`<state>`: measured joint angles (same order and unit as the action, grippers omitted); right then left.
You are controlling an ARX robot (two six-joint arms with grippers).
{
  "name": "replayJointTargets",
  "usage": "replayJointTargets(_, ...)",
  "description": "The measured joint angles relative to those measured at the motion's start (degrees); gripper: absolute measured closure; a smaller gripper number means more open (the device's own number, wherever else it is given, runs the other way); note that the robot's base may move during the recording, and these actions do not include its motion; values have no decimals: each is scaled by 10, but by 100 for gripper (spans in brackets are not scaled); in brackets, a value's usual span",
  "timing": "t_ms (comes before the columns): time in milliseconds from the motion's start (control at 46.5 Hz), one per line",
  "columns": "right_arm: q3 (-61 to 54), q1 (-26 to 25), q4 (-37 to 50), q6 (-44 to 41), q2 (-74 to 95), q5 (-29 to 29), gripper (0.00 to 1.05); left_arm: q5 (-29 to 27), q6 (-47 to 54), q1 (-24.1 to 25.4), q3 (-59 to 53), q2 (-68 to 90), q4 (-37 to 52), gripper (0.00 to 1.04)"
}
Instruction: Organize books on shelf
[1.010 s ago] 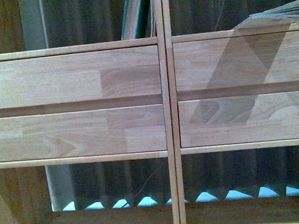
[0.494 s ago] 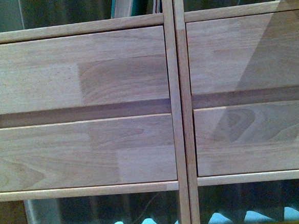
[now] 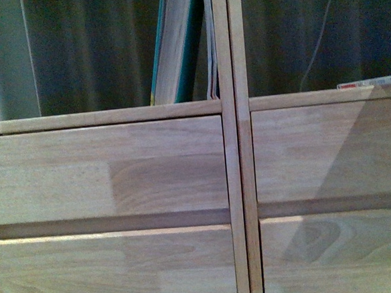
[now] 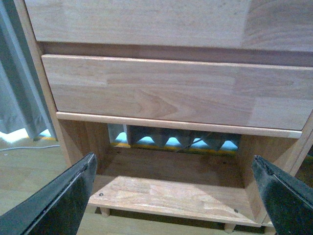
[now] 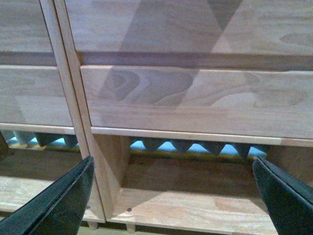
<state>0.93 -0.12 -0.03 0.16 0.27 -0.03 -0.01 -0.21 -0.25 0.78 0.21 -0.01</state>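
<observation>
The light-wood shelf [image 3: 231, 151] fills the front view, with its drawer fronts [image 3: 103, 170] below open compartments. A thick teal book [image 3: 178, 47] with cream page edges leans against the centre divider in the left compartment, with a thin pale booklet [image 3: 210, 58] beside it. A flat thin paperback [image 3: 372, 81] with a white, red-marked spine lies in the right compartment. My left gripper [image 4: 173, 196] is open and empty, facing the shelf's bottom left compartment [image 4: 171, 188]. My right gripper [image 5: 173, 196] is open and empty, facing the bottom right compartment [image 5: 195, 196].
A dark pleated curtain [image 3: 95, 53] hangs behind the shelf. A thin cable [image 3: 319, 37] hangs in the right compartment. Short round legs [image 4: 102, 211] lift the shelf off the wooden floor [image 4: 29, 171]. Blue light shows under the curtain [image 5: 166, 146].
The front view has moved upward along the shelf. The lower open compartments have left the view, and the upper compartments with the books now show much more.
</observation>
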Motion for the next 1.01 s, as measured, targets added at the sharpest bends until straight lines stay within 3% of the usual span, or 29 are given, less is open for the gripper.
replayJointTargets(322,0,0,0,0,0,-4,7,0,0,0,0,0,0,7)
replayJointTargets(344,2,-7,-9,12,7,-30,7,0,0,0,0,0,0,7)
replayJointTargets(408,31,-51,-3,93,93,-184,7,1,0,0,0,0,0,7)
replayJointTargets(451,50,-48,43,139,156,-208,7,0,0,0,0,0,0,7)
replayJointTargets(580,148,-10,243,254,381,-151,7,0,0,0,0,0,0,7)
replayJointTargets(645,190,-5,293,300,466,-136,7,0,0,0,0,0,0,7)
replayJointTargets(1010,364,-48,320,523,693,-135,7,0,0,0,0,0,0,7)
